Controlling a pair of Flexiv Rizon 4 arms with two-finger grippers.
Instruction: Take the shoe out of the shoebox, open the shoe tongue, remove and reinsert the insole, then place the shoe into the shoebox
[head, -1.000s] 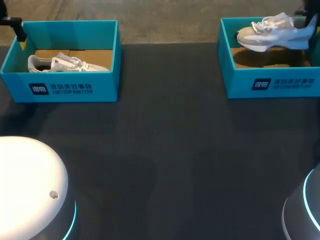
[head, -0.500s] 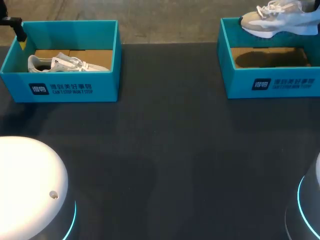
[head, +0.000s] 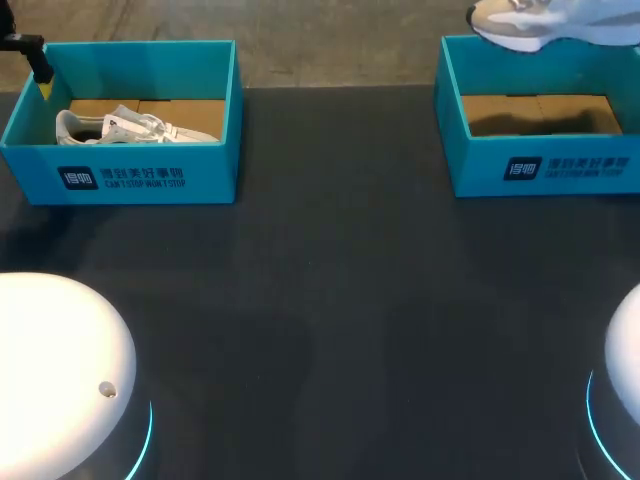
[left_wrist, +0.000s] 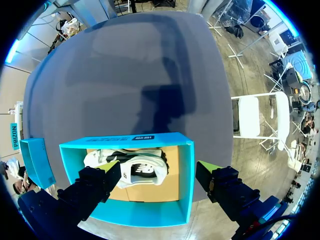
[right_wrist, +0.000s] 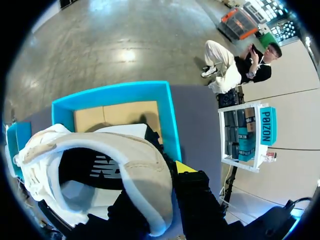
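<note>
Overhead, right claw (right_wrist: 159, 196) grips the shoe (head: 530, 22) above its shoebox (head: 545, 168); left claw (left_wrist: 159, 170) gapes over second shoebox (left_wrist: 186, 186).

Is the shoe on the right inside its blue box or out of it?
Out. The shoe hangs above the right shoebox, and the box's cardboard floor shows bare but for a shadow.

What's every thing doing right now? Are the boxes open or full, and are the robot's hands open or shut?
left shoebox: open, one shoe inside.
white shoe: lying on the left shoebox's floor.
right shoebox: open, empty, bare cardboard floor.
lifted shoe: up in the air over the right shoebox.
left gripper: open, above the left shoebox.
right gripper: shut on the lifted shoe.
</note>
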